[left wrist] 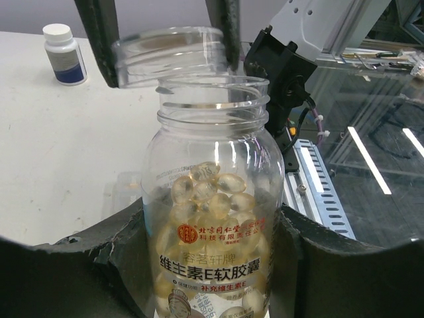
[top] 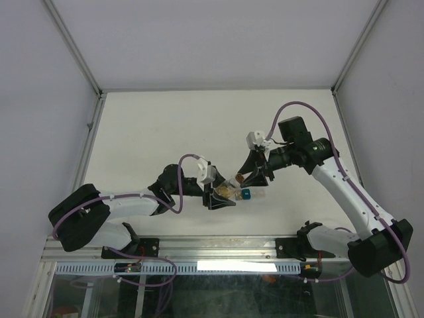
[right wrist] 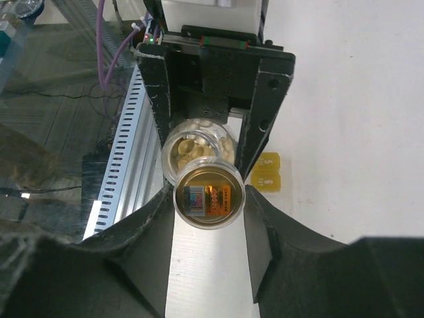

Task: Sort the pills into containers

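My left gripper (left wrist: 212, 265) is shut on a clear bottle (left wrist: 212, 199) with a printed label. It holds the bottle upright with its mouth uncovered. The pills (left wrist: 209, 189) are pale yellow soft capsules piled inside it. My right gripper (right wrist: 209, 207) is shut on the bottle's clear lid (right wrist: 208, 197), just above and beside the bottle mouth (right wrist: 197, 147). From the left wrist the lid (left wrist: 173, 56) shows between the right fingers (left wrist: 101, 40). Of the containers, yellow cells (right wrist: 268, 171) lie on the table beside the bottle, and a teal cell (top: 246, 194) lies by the left gripper (top: 222, 197) and right gripper (top: 255, 175).
A small white bottle with a blue label (left wrist: 64, 54) stands further out on the table. A clear pill-box part (left wrist: 126, 191) lies low behind the held bottle. The table's metal rail (right wrist: 122, 156) and glass edge run close by.
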You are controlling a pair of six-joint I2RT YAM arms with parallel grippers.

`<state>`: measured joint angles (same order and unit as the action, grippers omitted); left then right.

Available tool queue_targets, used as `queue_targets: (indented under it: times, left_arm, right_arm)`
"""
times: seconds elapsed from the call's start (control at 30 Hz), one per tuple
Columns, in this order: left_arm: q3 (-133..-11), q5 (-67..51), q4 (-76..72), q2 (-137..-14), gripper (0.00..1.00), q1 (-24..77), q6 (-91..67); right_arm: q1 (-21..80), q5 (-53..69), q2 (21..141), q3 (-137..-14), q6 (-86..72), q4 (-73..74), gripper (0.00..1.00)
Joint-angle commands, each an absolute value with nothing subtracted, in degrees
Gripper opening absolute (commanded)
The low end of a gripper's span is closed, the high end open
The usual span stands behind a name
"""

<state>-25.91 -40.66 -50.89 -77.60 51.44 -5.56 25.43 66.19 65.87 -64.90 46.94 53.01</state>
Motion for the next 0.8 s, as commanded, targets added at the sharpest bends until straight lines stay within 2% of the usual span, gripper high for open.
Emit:
queue_targets:
  times: [0.0,0.53,0.77]
  left_arm:
    - [-28.13,-39.94,-52.71,-77.99,0.00,51.94,-6.52]
    - [-29.31,-40.60,-54.30,-79.67,0.00,52.38,-9.29]
    - [-29.00,-41.11,-56.57,-79.15,0.00,52.38,-11.48]
  right_arm:
    - [27.93,66.81,65.25,-64.17,44.97,49.18,0.22]
    - [31.89,62.27,63.89,-60.27,47.16,46.26,0.22]
    - [32.04,62.29,59.64,-57.36,57.67,47.09,0.23]
